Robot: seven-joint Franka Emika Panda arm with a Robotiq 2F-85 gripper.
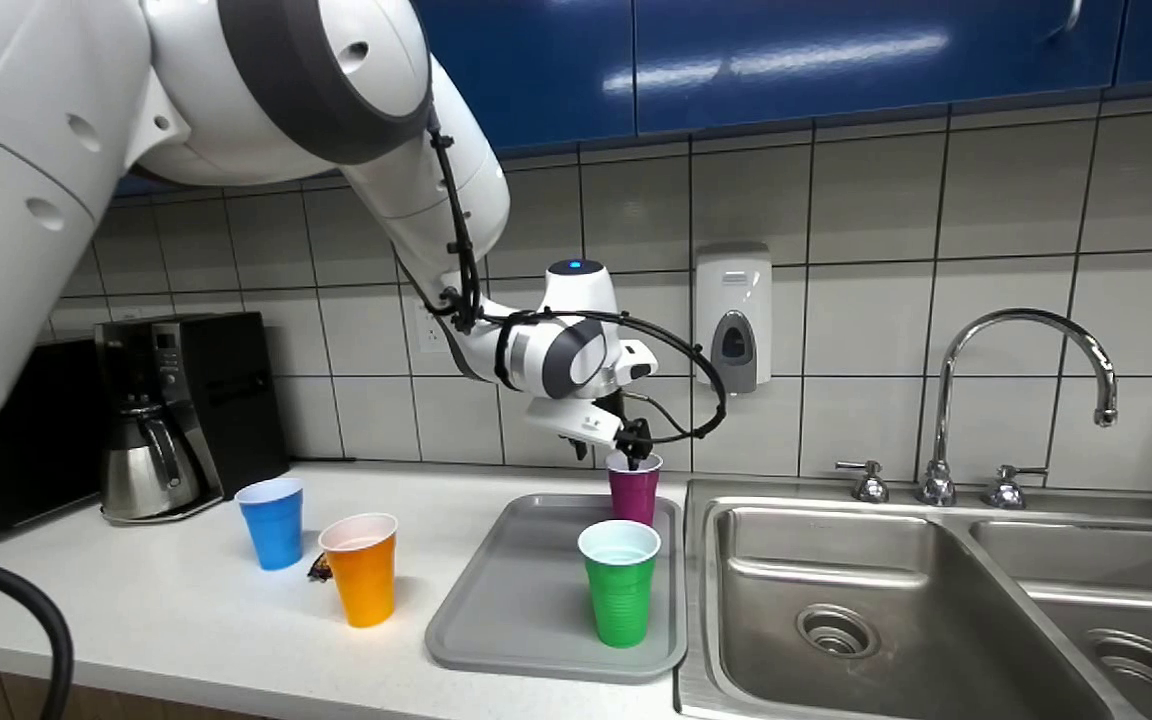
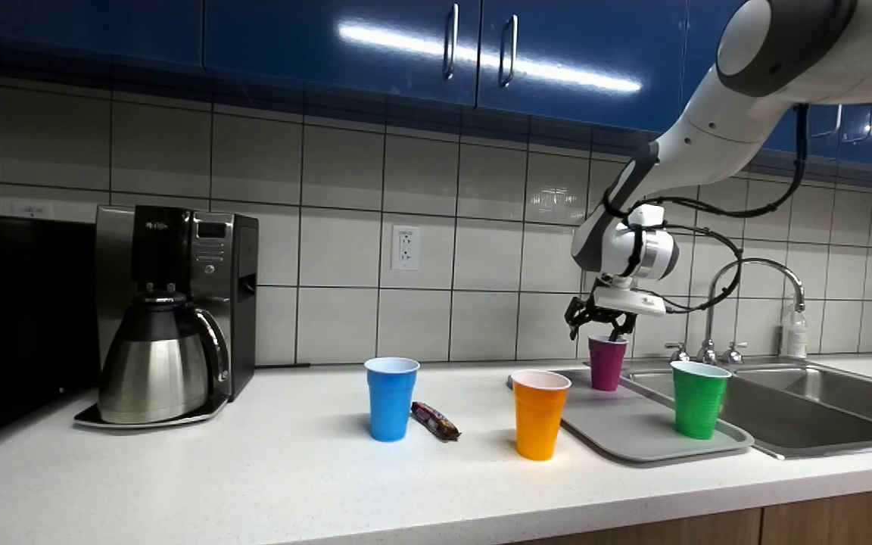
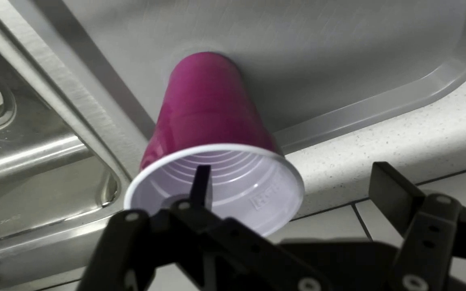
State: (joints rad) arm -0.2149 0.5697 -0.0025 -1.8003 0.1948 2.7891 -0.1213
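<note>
On the gray tray [image 1: 511,600] by the sink [image 1: 700,600], purple cup [image 3: 212,105] upright at the back, gripper [image 3: 292,173] spread wide and empty, one finger at this cup's mouth, the other outside the rim, green cup [image 1: 621,595] in front, orange cup [image 2: 540,420] and blue cup [image 2: 390,405] on the surface [image 2: 254,462].

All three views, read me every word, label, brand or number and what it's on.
Nothing is legible; too small or blurred:
Magenta cup: embossed letters inside
Sink: faint stamp
Coffee maker: logo, panel markings
Wrapped bar: print
Soap dispenser: small mark
Outlet: tiny marks
</note>
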